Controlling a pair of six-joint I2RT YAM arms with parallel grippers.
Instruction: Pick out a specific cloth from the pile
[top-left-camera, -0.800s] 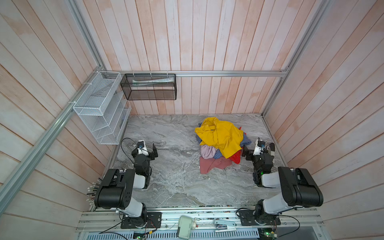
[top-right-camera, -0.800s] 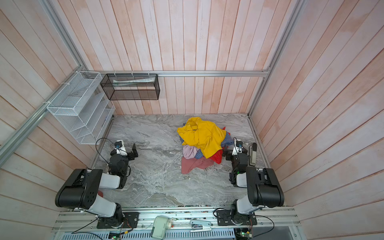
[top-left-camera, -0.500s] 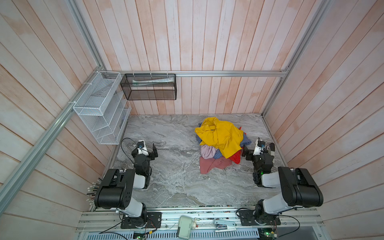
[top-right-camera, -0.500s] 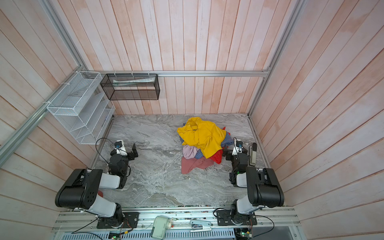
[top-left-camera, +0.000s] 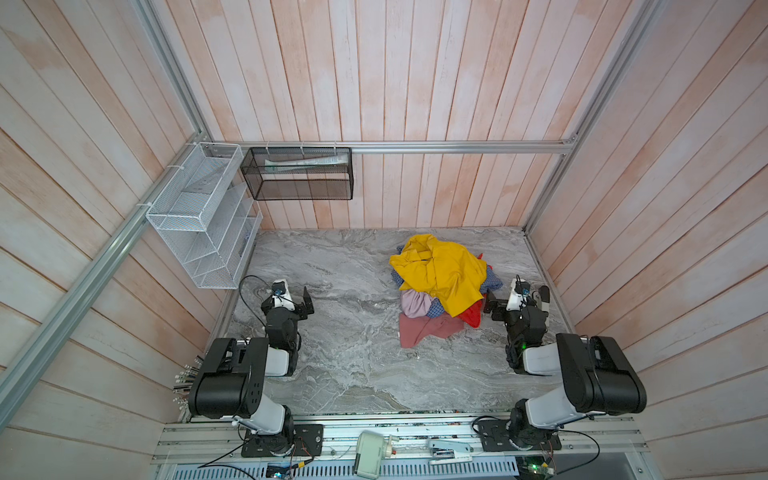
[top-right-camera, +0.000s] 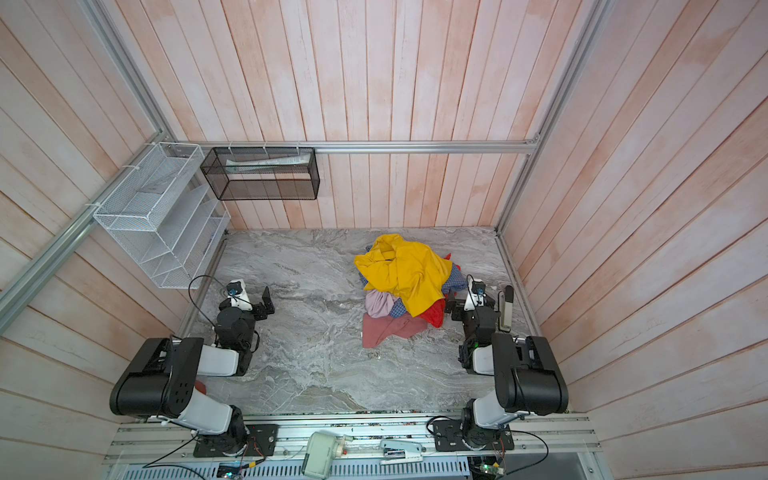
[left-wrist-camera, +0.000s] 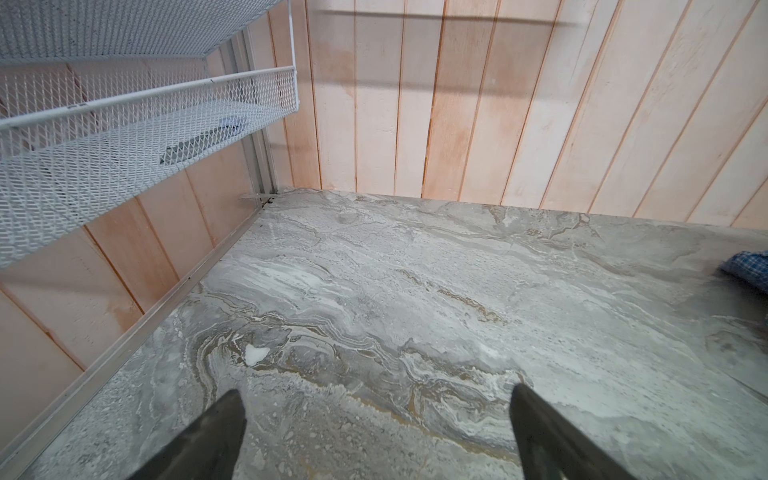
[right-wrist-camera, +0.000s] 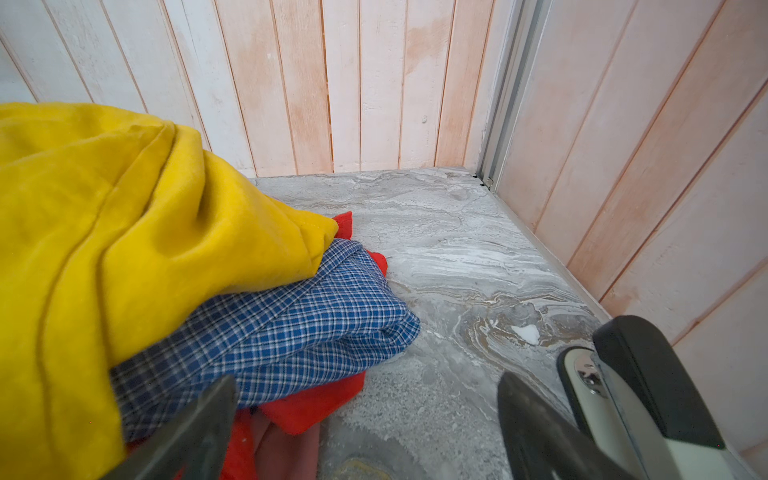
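The small, soft, pale lilac-pink cloth (top-left-camera: 413, 302) sits scrunched under the big yellow garment (top-left-camera: 440, 270), on the heap of mixed cloths (top-left-camera: 434, 309) near the grey marble tabletop's (top-left-camera: 340, 332) right edge. The left claw (left-wrist-camera: 376, 392) and the right claw (right-wrist-camera: 365, 380) are spread wide, holding nothing.

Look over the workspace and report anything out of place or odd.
A black-and-cream stapler sits on the table between the right hand and the right wall; it looks out of place beside a cloth-sorting job. The pile is only a loose heap, nothing spilled or damaged.
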